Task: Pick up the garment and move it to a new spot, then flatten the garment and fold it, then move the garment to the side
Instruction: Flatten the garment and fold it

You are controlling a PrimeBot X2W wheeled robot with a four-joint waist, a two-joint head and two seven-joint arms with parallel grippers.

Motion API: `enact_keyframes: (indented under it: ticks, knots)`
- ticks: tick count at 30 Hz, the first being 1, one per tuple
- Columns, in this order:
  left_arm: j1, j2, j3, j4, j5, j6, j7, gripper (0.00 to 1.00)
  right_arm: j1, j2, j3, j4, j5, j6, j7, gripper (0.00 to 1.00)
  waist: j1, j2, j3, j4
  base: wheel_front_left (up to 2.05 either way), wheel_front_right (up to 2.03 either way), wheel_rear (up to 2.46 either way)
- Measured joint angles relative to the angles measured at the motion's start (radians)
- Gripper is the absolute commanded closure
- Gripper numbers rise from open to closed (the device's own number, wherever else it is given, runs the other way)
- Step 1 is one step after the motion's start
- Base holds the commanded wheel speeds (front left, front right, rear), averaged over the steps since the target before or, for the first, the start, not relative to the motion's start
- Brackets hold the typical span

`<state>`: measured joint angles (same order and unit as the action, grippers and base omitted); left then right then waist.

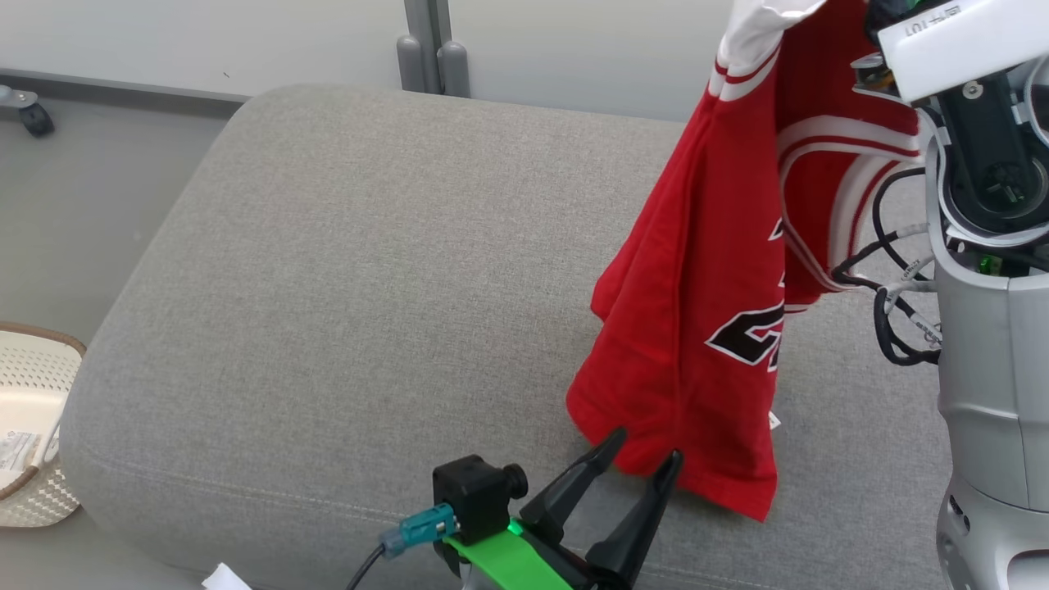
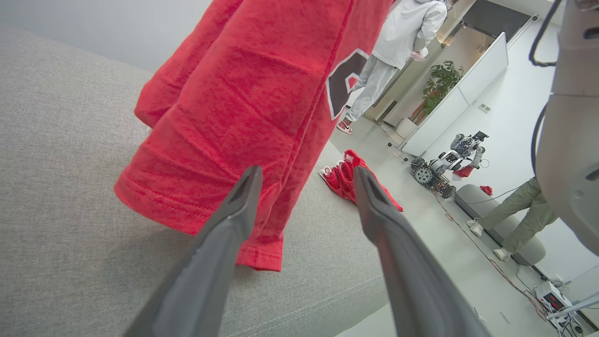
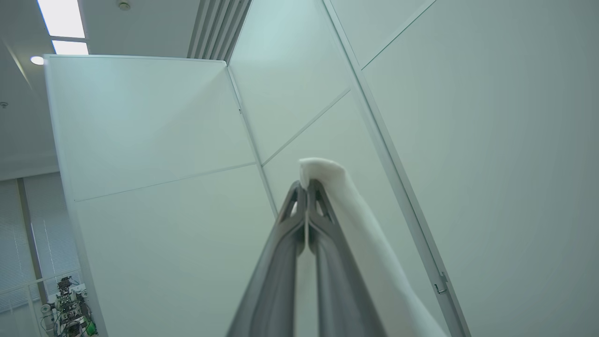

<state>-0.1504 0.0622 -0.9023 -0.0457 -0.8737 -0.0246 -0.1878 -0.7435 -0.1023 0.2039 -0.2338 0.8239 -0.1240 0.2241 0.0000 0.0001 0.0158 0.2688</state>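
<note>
Where the bench (image 1: 328,287) has its near edge: the left gripper (image 1: 647,447) points at the hem of the garment (image 1: 697,287), its two dark fingers spread wide, tips right beside the cloth.
Basket (image 1: 45,334): pale, brown-rimmed, on the floor off the bench's near left corner.
Garment: red jersey with white trim and a dark, white-edged number; hangs in loose vertical folds over the bench's right side, lowest corner close to the near edge; whether the hem touches the bench top cannot be told.
Right gripper (image 3: 306,185): high above the bench's right side, fingers pressed together, pinching a white fold of the garment, the rest hanging below.
Caster (image 1: 34,119): on the floor beyond the far left corner, by the wall.
</note>
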Motion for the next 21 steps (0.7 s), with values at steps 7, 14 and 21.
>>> enact_keyframes:
  ticks: [7,14,21]
  knots:
    - [-0.034,-0.002,-0.029,0.014,-0.004,0.006,-0.025,0.0,0.032,0.001,-0.007,0.039,-0.037,-0.001,0.007,1.0,0.0,0.0,0.026,-0.009,0.0,0.0,0.0]
    - [-0.071,-0.004,-0.058,0.052,-0.037,0.028,-0.035,0.0,0.134,0.009,0.005,0.094,-0.05,-0.002,0.029,1.0,0.0,-0.0001,0.062,-0.028,0.0,0.0,0.0]
    - [-0.1,-0.005,-0.072,0.125,-0.043,0.038,-0.044,0.0,0.202,0.003,-0.047,0.149,-0.096,-0.002,0.026,1.0,0.0,0.0,0.102,-0.047,0.0,0.0,0.0]
